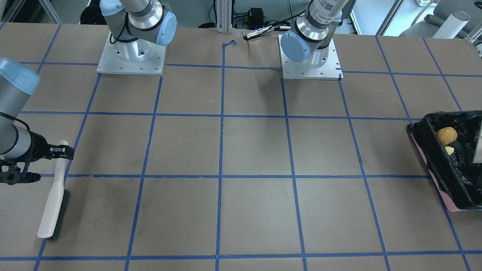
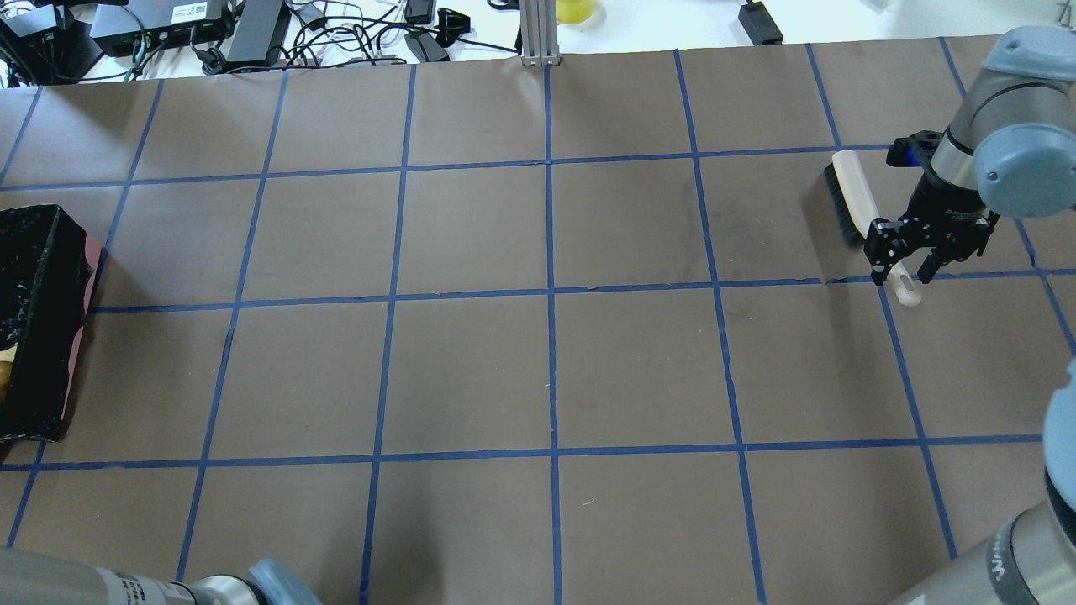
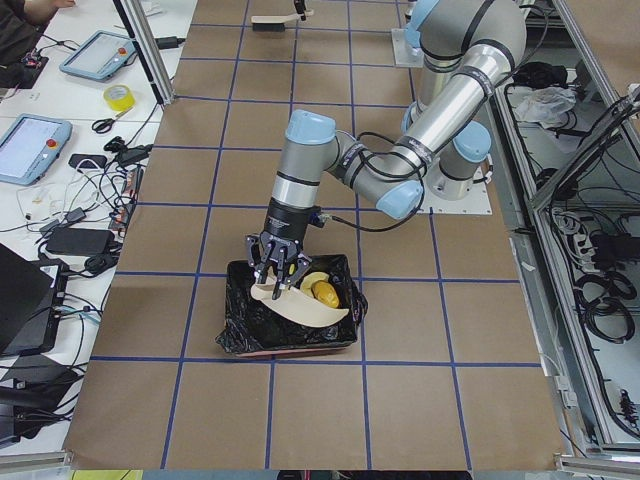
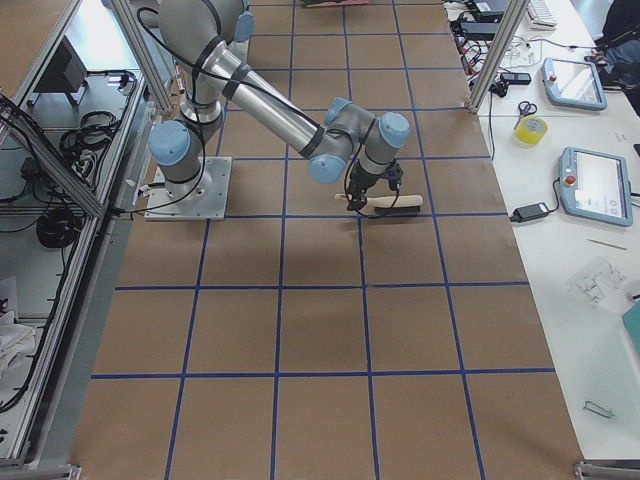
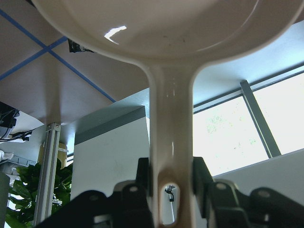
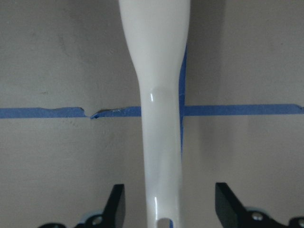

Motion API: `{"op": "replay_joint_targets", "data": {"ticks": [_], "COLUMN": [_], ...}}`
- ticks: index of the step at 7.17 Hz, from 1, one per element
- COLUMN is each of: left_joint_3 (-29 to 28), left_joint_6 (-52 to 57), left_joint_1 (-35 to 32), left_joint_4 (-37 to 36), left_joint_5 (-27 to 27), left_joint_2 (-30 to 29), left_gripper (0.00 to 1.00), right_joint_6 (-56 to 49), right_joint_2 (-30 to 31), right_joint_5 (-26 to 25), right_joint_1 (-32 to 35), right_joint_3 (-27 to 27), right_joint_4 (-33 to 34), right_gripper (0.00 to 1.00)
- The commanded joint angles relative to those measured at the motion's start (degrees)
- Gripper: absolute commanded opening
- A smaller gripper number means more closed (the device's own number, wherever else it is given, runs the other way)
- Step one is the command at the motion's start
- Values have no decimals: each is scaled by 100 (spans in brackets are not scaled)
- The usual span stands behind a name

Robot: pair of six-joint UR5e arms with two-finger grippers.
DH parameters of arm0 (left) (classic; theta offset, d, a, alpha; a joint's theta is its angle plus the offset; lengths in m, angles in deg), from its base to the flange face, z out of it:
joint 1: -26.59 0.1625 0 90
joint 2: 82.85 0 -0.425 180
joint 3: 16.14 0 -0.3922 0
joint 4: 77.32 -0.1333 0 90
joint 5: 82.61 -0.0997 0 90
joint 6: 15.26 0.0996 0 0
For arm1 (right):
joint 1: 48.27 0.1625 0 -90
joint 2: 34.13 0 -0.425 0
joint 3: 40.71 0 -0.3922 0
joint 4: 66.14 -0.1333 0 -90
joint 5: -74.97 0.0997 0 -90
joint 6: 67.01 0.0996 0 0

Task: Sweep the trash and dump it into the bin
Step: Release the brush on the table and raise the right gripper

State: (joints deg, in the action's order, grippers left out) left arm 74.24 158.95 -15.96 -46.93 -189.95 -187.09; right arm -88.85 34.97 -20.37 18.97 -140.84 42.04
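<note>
Dustpan (image 5: 161, 57) likely light, stiff, slick; my left gripper (image 5: 171, 179) clamped on handle by hang-hole, over bin (image 3: 230, 335). Right gripper (image 6: 171, 205) apart astride brush (image 6: 159, 95) handle.

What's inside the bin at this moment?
Inside the bin, a golden-brown lump and a pale pastry piece show. The dustpan, held over it by the left gripper, covers part of the inside, so anything else there cannot be seen.

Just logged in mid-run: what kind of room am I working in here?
Likely a robotics lab: a table with a blue tape grid, control tablets on a side bench, and tangled cables past its edge.
</note>
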Motion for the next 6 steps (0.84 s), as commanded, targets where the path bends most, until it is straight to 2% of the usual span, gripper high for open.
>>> {"op": "replay_joint_targets", "data": {"ticks": [1, 2, 4, 6], "left_joint_3": [163, 399, 717, 779], "left_joint_6": [8, 17, 235, 298], "left_joint_1": [-349, -350, -297, -280], "left_joint_4": [-303, -749, -1358, -1369], "left_joint_5": [-462, -463, -454, -463], "left_joint_2": [167, 202, 176, 176], "left_gripper": [0, 0, 0, 0], "right_joint_6": [-4, -4, 14, 607], "right_joint_2": [391, 777, 1419, 1624], "right_joint_5": [42, 94, 112, 43], "right_joint_1": [17, 34, 191, 1268], "right_joint_3": [211, 360, 1175, 2089], "right_joint_4": [-69, -348, -1601, -2431], "right_gripper": [100, 100, 100, 100]}}
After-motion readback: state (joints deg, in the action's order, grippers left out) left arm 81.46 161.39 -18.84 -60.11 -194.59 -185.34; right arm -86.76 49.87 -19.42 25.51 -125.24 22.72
